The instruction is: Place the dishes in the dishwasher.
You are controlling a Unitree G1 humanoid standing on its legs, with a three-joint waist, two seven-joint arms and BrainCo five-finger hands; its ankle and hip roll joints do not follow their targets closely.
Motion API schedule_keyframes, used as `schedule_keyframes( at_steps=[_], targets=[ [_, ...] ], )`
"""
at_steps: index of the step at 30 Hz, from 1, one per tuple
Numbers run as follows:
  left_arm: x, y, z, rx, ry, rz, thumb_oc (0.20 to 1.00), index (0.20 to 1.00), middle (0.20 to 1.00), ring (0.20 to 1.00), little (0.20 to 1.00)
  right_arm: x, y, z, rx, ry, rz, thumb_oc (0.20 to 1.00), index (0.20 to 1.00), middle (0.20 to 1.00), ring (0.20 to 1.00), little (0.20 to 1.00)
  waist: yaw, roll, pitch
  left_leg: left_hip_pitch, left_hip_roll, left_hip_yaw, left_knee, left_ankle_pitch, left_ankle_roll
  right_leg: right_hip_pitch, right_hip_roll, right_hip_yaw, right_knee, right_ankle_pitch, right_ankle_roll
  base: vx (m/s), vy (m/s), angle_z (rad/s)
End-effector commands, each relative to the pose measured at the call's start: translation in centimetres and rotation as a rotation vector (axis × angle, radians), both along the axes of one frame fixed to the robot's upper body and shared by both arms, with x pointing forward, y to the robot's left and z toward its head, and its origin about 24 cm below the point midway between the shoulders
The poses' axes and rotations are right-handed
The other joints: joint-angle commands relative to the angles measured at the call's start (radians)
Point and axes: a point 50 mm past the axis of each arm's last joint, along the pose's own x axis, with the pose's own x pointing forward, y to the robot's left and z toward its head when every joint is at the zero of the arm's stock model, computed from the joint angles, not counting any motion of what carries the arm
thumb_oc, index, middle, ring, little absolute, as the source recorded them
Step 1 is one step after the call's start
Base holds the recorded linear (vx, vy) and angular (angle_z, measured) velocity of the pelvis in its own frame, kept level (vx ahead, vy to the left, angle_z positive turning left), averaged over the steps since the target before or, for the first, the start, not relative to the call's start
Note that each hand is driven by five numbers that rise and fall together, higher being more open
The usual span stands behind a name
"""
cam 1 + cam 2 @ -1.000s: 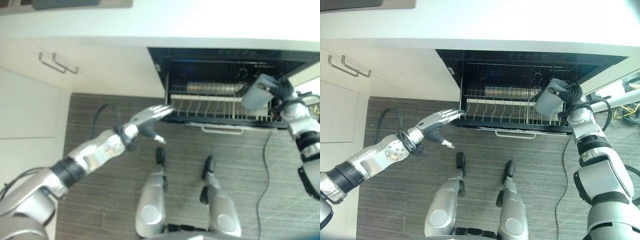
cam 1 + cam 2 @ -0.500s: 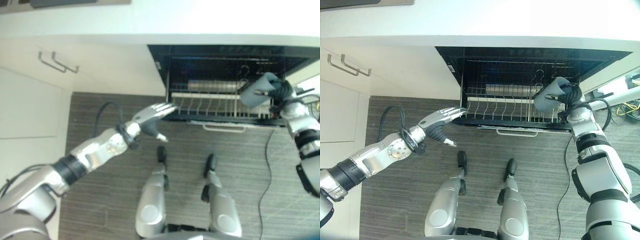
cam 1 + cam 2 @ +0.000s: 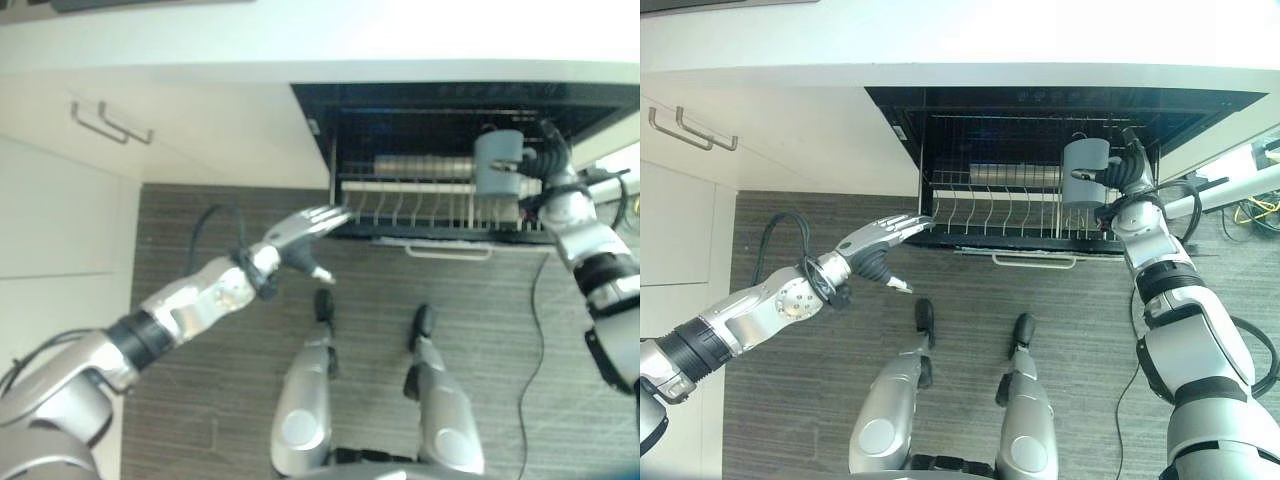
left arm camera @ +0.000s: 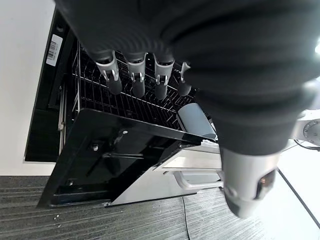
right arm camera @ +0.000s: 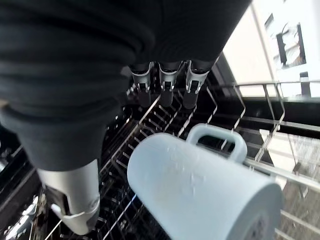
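**Mug on the dishwasher rack**

The right hand (image 3: 1122, 170) was at the right end of the open dishwasher (image 3: 1040, 120), beside a pale grey-blue mug (image 3: 1084, 172) that sat over the right part of the wire rack (image 3: 1000, 215). In the right wrist view the mug (image 5: 200, 185) lay tilted on its side, handle up, just past the fingers (image 5: 165, 85), which hung straight above it with the thumb (image 5: 75, 195) apart to one side; the hand had let go of the mug. The rack's wires ran under and behind the mug.

The left hand (image 3: 300, 232) was stretched out with its fingers straight and relaxed, holding nothing, the fingertips at the near left corner of the pulled-out rack. In the left wrist view its fingers (image 4: 135, 80) pointed toward the rack, with the dark door panel (image 4: 125, 155) below them.

Farther back in the rack were only bare wires. A white countertop (image 3: 960, 35) ran along the far side above the dishwasher, white cabinet doors with bar handles (image 3: 690, 130) were to the left, and the floor (image 3: 820, 400) was dark and striped
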Motion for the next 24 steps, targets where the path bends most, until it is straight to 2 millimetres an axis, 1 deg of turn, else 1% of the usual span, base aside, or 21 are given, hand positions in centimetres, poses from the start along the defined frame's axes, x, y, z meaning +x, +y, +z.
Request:
schedule_keyframes(
  at_steps=[1, 4, 6, 7, 9, 10, 11, 12, 14, 16, 17, 19, 20, 21, 24],
  targets=[
    [-0.9, -0.6, -0.3, -0.041, -0.017, -0.037, 1.0, 1.0, 1.0, 1.0, 1.0, -0.4, -1.2, 3.3, -0.046, -0.136, -0.065, 1.0, 1.0, 1.0, 1.0, 1.0, -0.004, 0.006, -0.014, -0.083, 0.019, -0.052, 0.097, -0.051, -0.025, -0.035, -0.097, 0.054, 0.137, -0.095, 0.091, 0.0, 0.0, 0.0],
    [-1.0, -0.7, -0.6, -0.048, -0.016, -0.034, 1.0, 1.0, 1.0, 1.0, 1.0, -0.5, -1.1, 3.9, 0.008, -0.207, -0.09, 1.0, 1.0, 1.0, 1.0, 1.0, -0.008, 0.009, -0.012, -0.084, 0.018, -0.051, 0.099, -0.052, -0.025, -0.037, -0.096, 0.057, 0.138, -0.097, 0.089, 0.0, 0.028, 0.0],
    [-1.1, -0.8, -1.0, -0.064, -0.014, -0.022, 1.0, 1.0, 1.0, 1.0, 1.0, -0.7, -0.8, 4.3, 0.132, -0.29, -0.084, 1.0, 1.0, 1.0, 1.0, 1.0, -0.016, 0.012, -0.01, -0.08, 0.017, -0.047, 0.098, -0.055, -0.025, -0.038, -0.096, 0.061, 0.14, -0.099, 0.088, 0.01, 0.067, -0.01],
    [-1.2, -0.9, -1.1, -0.067, -0.012, -0.02, 1.0, 1.0, 1.0, 1.0, 1.0, -0.7, -0.7, 4.3, 0.163, -0.306, -0.083, 1.0, 1.0, 1.0, 1.0, 1.0, -0.018, 0.012, -0.01, -0.079, 0.017, -0.046, 0.097, -0.055, -0.025, -0.037, -0.096, 0.062, 0.14, -0.099, 0.088, 0.01, 0.062, -0.02],
    [-1.4, -1.1, -1.7, -0.084, -0.011, -0.004, 1.0, 1.0, 1.0, 1.0, 1.0, -1.2, -0.2, 3.9, 0.358, -0.401, -0.049, 1.0, 1.0, 1.0, 1.0, 1.0, -0.03, 0.014, -0.008, -0.072, 0.018, -0.039, 0.097, -0.059, -0.025, -0.036, -0.097, 0.065, 0.141, -0.102, 0.087, 0.02, 0.077, -0.02],
    [-1.5, -1.2, -1.9, -0.086, -0.011, -0.001, 1.0, 1.0, 1.0, 1.0, 1.0, -1.4, 0.0, 3.6, 0.404, -0.419, -0.037, 1.0, 1.0, 1.0, 1.0, 1.0, -0.032, 0.013, -0.008, -0.071, 0.018, -0.037, 0.098, -0.06, -0.025, -0.035, -0.098, 0.066, 0.142, -0.103, 0.086, 0.02, 0.09, -0.04],
    [-1.7, -1.4, -2.3, -0.096, -0.013, 0.014, 1.0, 1.0, 1.0, 1.0, 1.0, -1.9, 0.3, 2.9, 0.51, -0.474, -0.015, 1.0, 1.0, 1.0, 1.0, 1.0, -0.042, 0.013, -0.009, -0.063, 0.02, -0.032, 0.092, -0.061, -0.025, -0.031, -0.097, 0.07, 0.14, -0.104, 0.086, 0.02, 0.076, -0.06],
    [-1.8, -1.5, -2.5, -0.101, -0.014, 0.024, 1.0, 1.0, 1.0, 1.0, 1.0, -2.3, 0.6, 2.4, 0.555, -0.505, -0.003, 1.0, 1.0, 1.0, 1.0, 1.0, -0.047, 0.012, -0.009, -0.058, 0.02, -0.029, 0.09, -0.062, -0.025, -0.029, -0.095, 0.073, 0.14, -0.106, 0.084, 0.04, 0.107, -0.07],
    [-2.0, -1.5, -3.3, -0.115, -0.022, 0.068, 1.0, 1.0, 1.0, 1.0, 1.0, -3.9, 2.0, 0.6, 0.628, -0.59, 0.025, 1.0, 1.0, 1.0, 1.0, 1.0, -0.07, 0.007, -0.014, -0.039, 0.025, -0.014, 0.079, -0.065, -0.023, -0.016, -0.092, 0.081, 0.136, -0.112, 0.082, 0.04, 0.092, -0.07],
    [-2.1, -1.1, -3.8, -0.109, -0.022, 0.096, 1.0, 1.0, 1.0, 1.0, 1.0, -5.1, 2.8, -0.4, 0.645, -0.628, 0.02, 1.0, 1.0, 1.0, 1.0, 1.0, -0.084, 0.002, -0.023, -0.023, 0.029, -0.004, 0.07, -0.066, -0.023, -0.006, -0.089, 0.086, 0.133, -0.116, 0.081, 0.05, 0.078, -0.16],
    [-2.3, -0.7, -4.4, -0.113, -0.015, 0.129, 1.0, 1.0, 1.0, 1.0, 1.0, -6.1, 3.4, -1.6, 0.66, -0.632, 0.025, 1.0, 1.0, 1.0, 1.0, 1.0, -0.098, -0.003, -0.033, -0.01, 0.035, 0.003, 0.066, -0.066, -0.025, 0.004, -0.087, 0.09, 0.132, -0.119, 0.08, 0.07, 0.091, -0.12],
    [-2.7, 0.0, -5.2, -0.126, -0.004, 0.176, 1.0, 1.0, 1.0, 1.0, 1.0, -7.8, 4.0, -3.1, 0.655, -0.63, 0.021, 1.0, 1.0, 1.0, 1.0, 1.0, -0.111, -0.009, -0.051, 0.014, 0.042, 0.013, 0.06, -0.068, -0.026, 0.026, -0.085, 0.092, 0.127, -0.124, 0.077, 0.09, 0.073, -0.1],
    [-3.0, 0.3, -5.5, -0.131, 0.004, 0.195, 1.0, 1.0, 1.0, 1.0, 1.0, -8.6, 4.1, -3.9, 0.648, -0.625, 0.017, 1.0, 1.0, 1.0, 1.0, 1.0, -0.117, -0.012, -0.061, 0.026, 0.045, 0.017, 0.059, -0.069, -0.027, 0.039, -0.085, 0.091, 0.124, -0.127, 0.076, 0.13, 0.06, -0.15],
    [-3.7, 1.1, -6.4, -0.145, 0.019, 0.243, 1.0, 1.0, 1.0, 1.0, 1.0, -10.3, 3.8, -5.3, 0.64, -0.621, 0.011, 1.0, 1.0, 1.0, 1.0, 1.0, -0.126, -0.022, -0.086, 0.052, 0.054, 0.027, 0.055, -0.07, -0.03, 0.071, -0.085, 0.087, 0.115, -0.133, 0.076, 0.12, 0.044, -0.12],
    [-4.8, 2.5, -7.7, -0.168, 0.031, 0.318, 1.0, 1.0, 1.0, 1.0, 1.0, -12.2, 3.7, -6.6, 0.632, -0.603, 0.03, 1.0, 1.0, 1.0, 1.0, 1.0, -0.135, -0.043, -0.131, 0.101, 0.065, 0.038, 0.05, -0.073, -0.035, 0.129, -0.084, 0.079, 0.103, -0.142, 0.078, 0.15, 0.034, -0.05]
  ],
)
